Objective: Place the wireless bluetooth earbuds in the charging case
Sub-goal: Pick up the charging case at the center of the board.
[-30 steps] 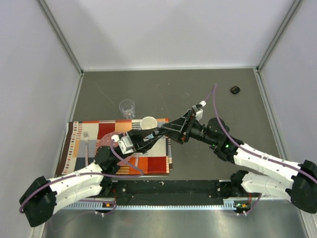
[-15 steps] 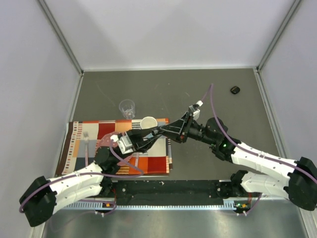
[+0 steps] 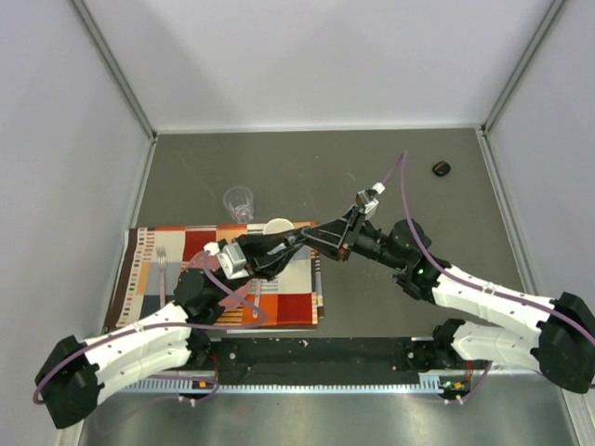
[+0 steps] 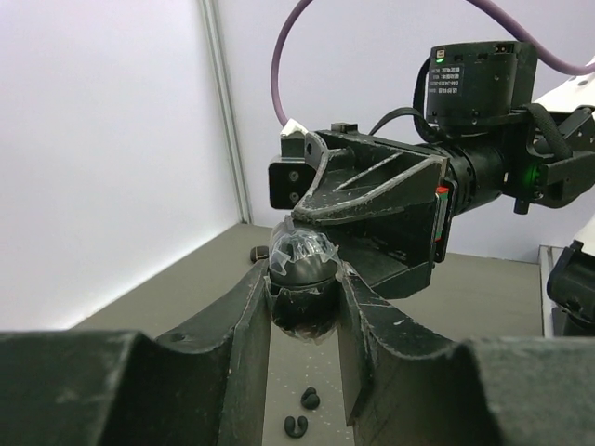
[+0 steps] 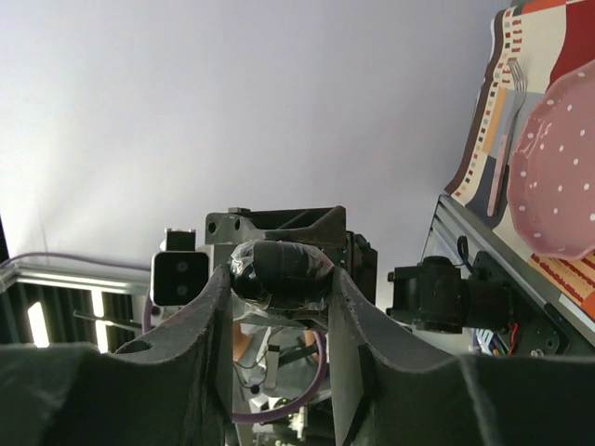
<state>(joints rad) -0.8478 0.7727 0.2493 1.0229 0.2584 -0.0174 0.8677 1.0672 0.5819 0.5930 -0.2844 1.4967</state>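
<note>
We see L gripper (image 4: 304, 283) jaws clamped on the taped charging case (image 4: 299, 258) — R gripper (image 5: 279, 277) jaws pinch it too — w/ two earbuds (image 4: 310, 399) below.

The placemat (image 3: 186, 243) is a patchwork of orange, red and cream blocks with a striped border; the mug (image 3: 276, 226) is white and the plate (image 5: 558, 177) pink with white dots. The charging case (image 4: 302, 307) and the earbuds (image 4: 310, 400) are black, the table (image 3: 372, 177) grey, the cables (image 4: 282, 65) purple.

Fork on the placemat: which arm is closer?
Left. The left arm bends just right of the fork; the right arm reaches in from the placemat's opposite side, far from it.
</note>
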